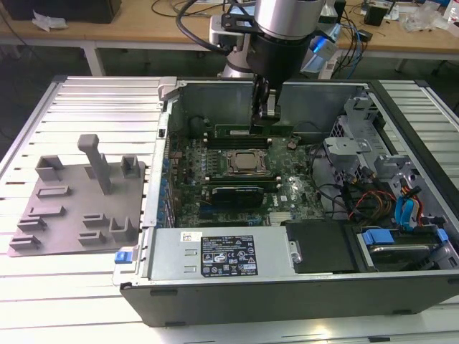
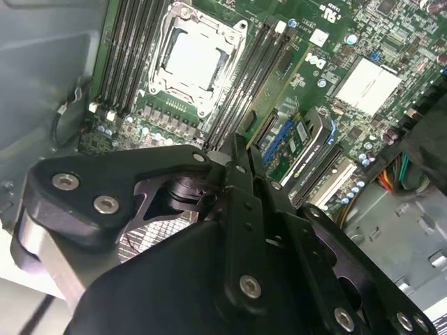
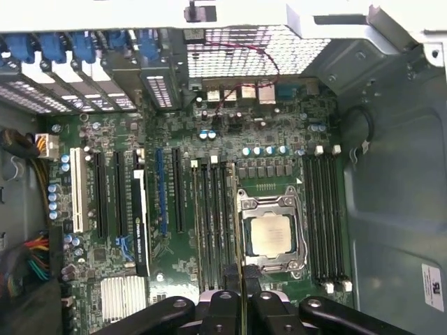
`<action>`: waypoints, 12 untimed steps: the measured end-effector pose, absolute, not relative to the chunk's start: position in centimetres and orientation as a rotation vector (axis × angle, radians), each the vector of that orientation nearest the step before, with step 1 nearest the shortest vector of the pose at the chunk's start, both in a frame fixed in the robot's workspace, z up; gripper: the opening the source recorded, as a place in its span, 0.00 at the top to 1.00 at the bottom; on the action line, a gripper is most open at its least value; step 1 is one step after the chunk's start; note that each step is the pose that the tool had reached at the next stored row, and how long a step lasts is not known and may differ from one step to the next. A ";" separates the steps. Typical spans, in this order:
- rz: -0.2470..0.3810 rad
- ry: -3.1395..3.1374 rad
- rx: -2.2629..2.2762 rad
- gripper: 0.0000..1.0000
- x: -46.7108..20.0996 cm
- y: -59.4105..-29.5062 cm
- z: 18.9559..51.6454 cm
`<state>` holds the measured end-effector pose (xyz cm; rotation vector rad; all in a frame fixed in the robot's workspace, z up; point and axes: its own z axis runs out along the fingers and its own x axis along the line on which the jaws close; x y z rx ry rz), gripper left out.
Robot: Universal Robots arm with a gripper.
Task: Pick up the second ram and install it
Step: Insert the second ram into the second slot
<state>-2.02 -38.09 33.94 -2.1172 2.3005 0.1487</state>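
Slatted white bench (image 1: 86, 100) carrying an open computer case (image 1: 287, 287), arm reaching in.

Inside, the pincer (image 1: 265, 115) pinches the second ram (image 1: 252, 130), a thin green stick held edge-down well above the near memory slots, on the near side of the CPU socket (image 1: 245, 162). Nearer lies a black module (image 1: 233, 192); a grey fixture tray (image 1: 75, 208) sits on the exterior view's left.

Tray (image 1: 79, 193): on table, at the exterior view's left of computer case (image 1: 287, 287).
CPU socket (image 1: 246, 162): on motherboard, in case.
Gripper (image 1: 264, 115): high above socket's near side.
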 end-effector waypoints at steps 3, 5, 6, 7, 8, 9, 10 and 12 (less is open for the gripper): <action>0.149 2.301 -2.117 0.89 -2.0 -38.1 33.9; 0.149 2.301 -2.117 0.89 -2.0 -38.1 33.8; 0.149 2.301 -2.117 0.89 -2.0 -38.1 33.6; 0.149 2.301 -2.117 0.89 -2.0 -38.1 33.5; 0.149 2.301 -2.117 0.89 -2.0 -38.1 33.4; 0.149 2.301 -2.117 0.89 -2.0 -38.1 33.3; 0.149 2.301 -2.117 0.89 -2.0 -38.1 33.2; 0.149 2.301 -2.117 0.89 -2.0 -38.1 33.0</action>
